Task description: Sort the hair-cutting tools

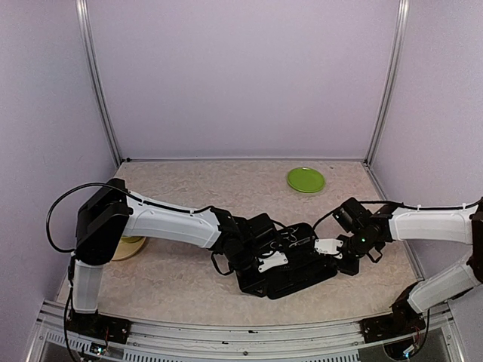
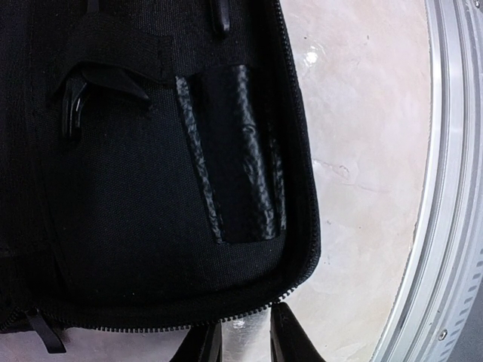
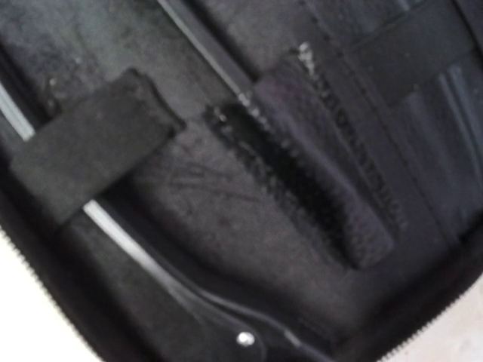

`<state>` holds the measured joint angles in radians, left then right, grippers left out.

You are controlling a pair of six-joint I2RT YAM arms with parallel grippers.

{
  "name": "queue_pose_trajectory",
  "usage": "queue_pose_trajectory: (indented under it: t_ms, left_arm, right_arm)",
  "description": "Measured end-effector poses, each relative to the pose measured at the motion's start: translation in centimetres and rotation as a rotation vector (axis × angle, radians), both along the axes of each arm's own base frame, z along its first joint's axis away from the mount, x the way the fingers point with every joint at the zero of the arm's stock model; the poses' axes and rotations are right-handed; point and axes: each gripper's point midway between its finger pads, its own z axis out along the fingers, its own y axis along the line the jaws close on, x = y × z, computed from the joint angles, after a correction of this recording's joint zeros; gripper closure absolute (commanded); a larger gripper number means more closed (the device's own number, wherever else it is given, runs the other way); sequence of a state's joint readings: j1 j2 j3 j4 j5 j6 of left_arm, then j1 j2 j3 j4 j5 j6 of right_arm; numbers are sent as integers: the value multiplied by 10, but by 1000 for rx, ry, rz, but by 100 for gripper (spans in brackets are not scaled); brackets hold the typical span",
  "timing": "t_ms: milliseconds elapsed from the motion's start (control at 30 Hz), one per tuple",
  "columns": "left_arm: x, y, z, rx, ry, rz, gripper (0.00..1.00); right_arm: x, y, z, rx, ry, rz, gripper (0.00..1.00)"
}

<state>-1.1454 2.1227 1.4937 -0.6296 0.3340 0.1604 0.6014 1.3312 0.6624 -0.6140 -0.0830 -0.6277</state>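
Observation:
The black case lies open at the table's near middle, and both grippers are over it. In the left wrist view, a textured pocket sits empty, and a black clip is tucked under a flap. My left gripper is at the case's zipper edge, slightly open and empty, and it also shows in the top view. In the blurred right wrist view, a silver scissor blade runs under a strap to its pivot screw. My right gripper hangs close over the case, its fingers hidden.
A green plate sits at the back right of the table. A pale round dish shows partly under my left arm at the left. The metal table rail runs close to the case's near edge.

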Motion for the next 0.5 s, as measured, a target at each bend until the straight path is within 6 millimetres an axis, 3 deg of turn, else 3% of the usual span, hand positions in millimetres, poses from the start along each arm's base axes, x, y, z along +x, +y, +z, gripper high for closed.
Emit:
queue_pose_trajectory:
  t_ms: [500]
  left_arm:
    - [0,0,0,-1,2,1,76]
  right_arm:
    - [-9,22,-3,-34,20,54,100]
